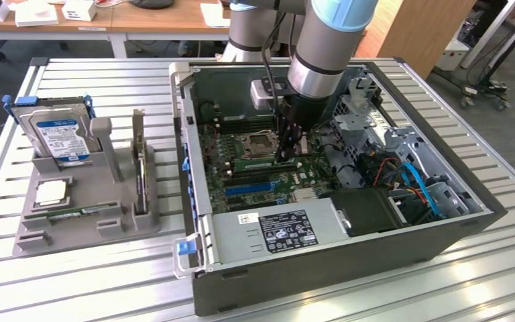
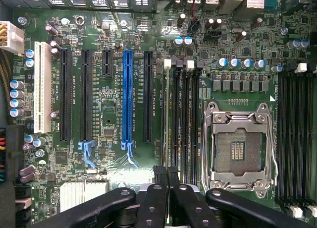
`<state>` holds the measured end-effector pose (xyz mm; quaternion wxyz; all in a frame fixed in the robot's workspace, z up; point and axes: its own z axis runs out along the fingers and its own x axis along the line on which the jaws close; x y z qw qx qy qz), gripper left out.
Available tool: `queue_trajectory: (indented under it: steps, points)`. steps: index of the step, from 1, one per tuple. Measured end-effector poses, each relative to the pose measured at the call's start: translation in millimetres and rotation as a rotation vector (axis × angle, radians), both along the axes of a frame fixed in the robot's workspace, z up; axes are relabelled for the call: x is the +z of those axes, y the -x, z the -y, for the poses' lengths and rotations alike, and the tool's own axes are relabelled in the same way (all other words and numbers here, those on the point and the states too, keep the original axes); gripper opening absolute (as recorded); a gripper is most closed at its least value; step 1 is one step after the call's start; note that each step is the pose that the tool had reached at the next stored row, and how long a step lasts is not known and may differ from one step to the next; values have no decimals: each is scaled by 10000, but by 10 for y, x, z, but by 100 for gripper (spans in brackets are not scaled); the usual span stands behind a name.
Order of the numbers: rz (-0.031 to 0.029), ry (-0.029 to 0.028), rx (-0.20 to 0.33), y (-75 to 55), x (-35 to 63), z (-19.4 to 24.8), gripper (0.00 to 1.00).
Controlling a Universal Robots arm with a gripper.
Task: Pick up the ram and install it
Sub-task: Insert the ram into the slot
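My gripper [image 1: 289,153] is lowered into the open computer case [image 1: 329,268], just beside the CPU socket [image 1: 259,142]. In the wrist view its fingers stand close together [image 2: 167,172], shut on the ram [image 2: 166,119]. The ram shows edge-on as a thin strip running from the fingertips along the outermost memory slot, the one ending in a white latch [image 2: 167,63]. I cannot tell whether the ram is seated in that slot or just above it. Three more memory slots [image 2: 187,119] lie between it and the CPU socket [image 2: 237,148].
A grey holder [image 1: 25,235] at the exterior view's left carries a silver hard drive with a blue label [image 1: 59,134], a tall upright card [image 1: 139,157] and a thin green stick [image 1: 77,213] lying flat. Drive cages, cables [image 1: 418,188] and the power supply [image 1: 275,231] crowd the case.
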<state>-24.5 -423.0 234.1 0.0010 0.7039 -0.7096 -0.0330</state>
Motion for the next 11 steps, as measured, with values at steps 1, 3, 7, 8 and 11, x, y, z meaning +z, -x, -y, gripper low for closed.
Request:
queue_trajectory:
  steps: [1,3,7,8,11]
  points:
    - [0,1,4,0,0,0,11]
    - [0,16,40,0,-1,-1,11]
    - [0,51,94,0,0,0,11]
    - [0,51,93,0,0,-4,11]
    - [0,90,95,0,-1,-10,11]
